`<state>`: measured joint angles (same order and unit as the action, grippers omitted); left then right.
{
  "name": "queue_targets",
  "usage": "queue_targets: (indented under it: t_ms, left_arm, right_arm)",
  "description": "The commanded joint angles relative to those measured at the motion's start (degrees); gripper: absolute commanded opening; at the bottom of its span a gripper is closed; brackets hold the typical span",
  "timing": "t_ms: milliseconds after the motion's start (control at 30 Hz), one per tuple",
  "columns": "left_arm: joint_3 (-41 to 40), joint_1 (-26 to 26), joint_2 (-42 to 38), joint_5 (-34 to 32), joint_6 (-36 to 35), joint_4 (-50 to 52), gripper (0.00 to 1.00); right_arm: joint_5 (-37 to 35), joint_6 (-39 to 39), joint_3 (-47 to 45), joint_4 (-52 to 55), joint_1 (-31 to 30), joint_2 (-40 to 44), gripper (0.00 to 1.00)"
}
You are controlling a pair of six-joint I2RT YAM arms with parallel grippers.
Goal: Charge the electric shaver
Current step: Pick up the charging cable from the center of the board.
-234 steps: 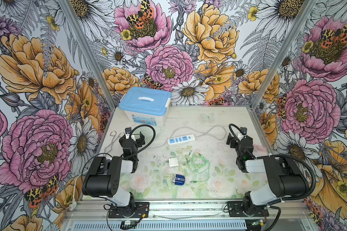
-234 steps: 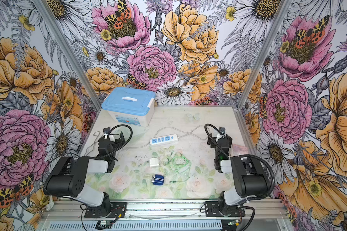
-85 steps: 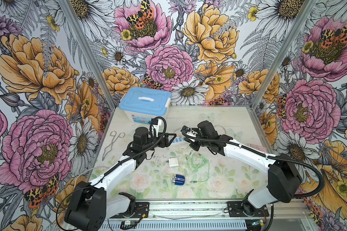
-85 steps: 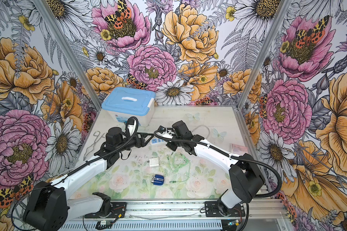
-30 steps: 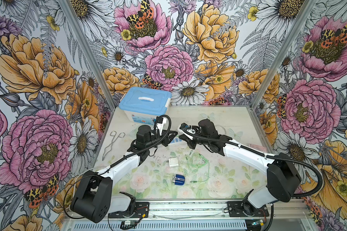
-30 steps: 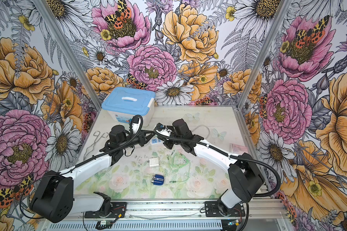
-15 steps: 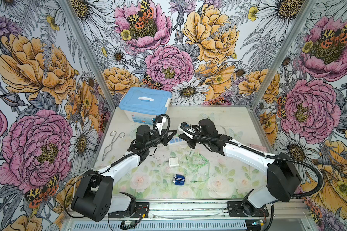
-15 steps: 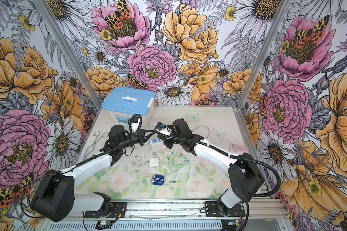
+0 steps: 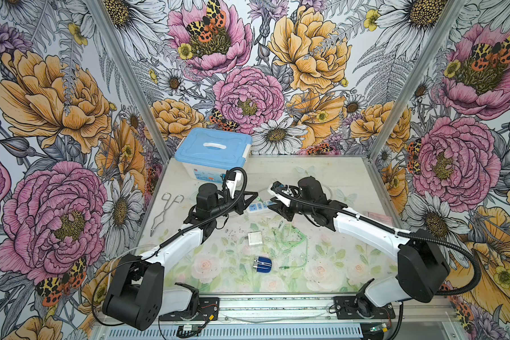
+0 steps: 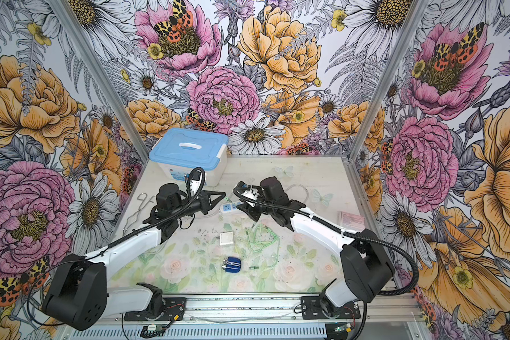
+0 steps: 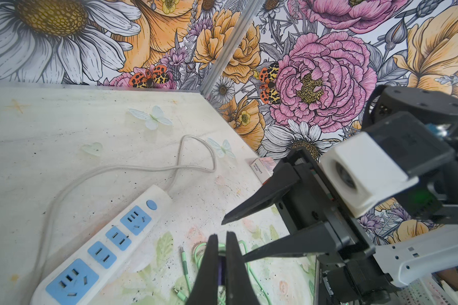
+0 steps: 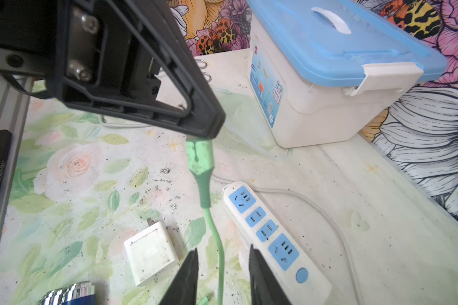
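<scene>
The electric shaver (image 9: pixel 262 264) (image 10: pixel 231 264), dark blue with a silver head, lies on the table near the front, apart from both grippers; its head shows in the right wrist view (image 12: pixel 69 294). My left gripper (image 9: pixel 254 196) (image 12: pixel 205 129) is shut on the USB plug of the green cable (image 12: pixel 199 163), held in the air above the white power strip (image 9: pixel 258 207) (image 12: pixel 273 235). My right gripper (image 12: pixel 222 250) (image 9: pixel 273 206) is open, and the cable hangs between its fingers without touching them. The white charger adapter (image 9: pixel 254 238) (image 12: pixel 151 252) lies flat by the cable's coil (image 9: pixel 290 238).
A white box with a blue lid (image 9: pixel 212 153) stands at the back left. Metal tongs (image 9: pixel 165 210) lie by the left wall and a pink packet (image 9: pixel 379 216) by the right wall. The power strip's cord (image 11: pixel 132 166) loops toward the back.
My right gripper has opened off the green cable. My left gripper closed on the plug and keeps hold of it. Both arms have risen and reached toward the middle.
</scene>
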<state>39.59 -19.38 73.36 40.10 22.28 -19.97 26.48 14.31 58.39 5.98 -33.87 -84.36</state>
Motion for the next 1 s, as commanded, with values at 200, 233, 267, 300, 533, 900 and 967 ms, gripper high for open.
queue_targets:
  t_ms: [200,233,267,300,533,900,967]
  left_arm:
    - [3.12,-3.65,-3.82,2.26,-5.93,11.76,0.0]
    - [3.53,-4.11,-3.96,2.19,-6.47,12.74,0.0]
    - [4.1,-4.49,-4.02,2.09,-6.97,13.49,0.0]
    - [4.41,-4.74,-4.02,2.05,-7.17,13.81,0.0]
    - [5.91,-6.43,-3.33,1.54,-7.63,13.88,0.0]
    - [6.37,-8.17,-2.35,0.91,-7.3,12.03,0.0]
    - [6.28,-8.07,-2.51,0.54,-7.34,12.01,0.0]
  right_arm:
    - [21.29,-2.29,5.85,6.94,5.21,-0.71,0.34]
    - [21.57,-2.22,6.1,6.88,5.21,-0.87,0.34]
    - [21.86,-2.18,6.25,6.88,5.13,-0.9,0.34]
    - [22.17,-2.28,6.42,6.87,5.0,-0.98,0.33]
    - [22.86,-2.44,6.69,6.88,4.01,-1.5,0.31]
    - [23.0,-2.3,8.98,6.83,2.14,-4.14,0.29]
    - [22.82,-2.39,9.02,6.81,2.01,-4.27,0.28]
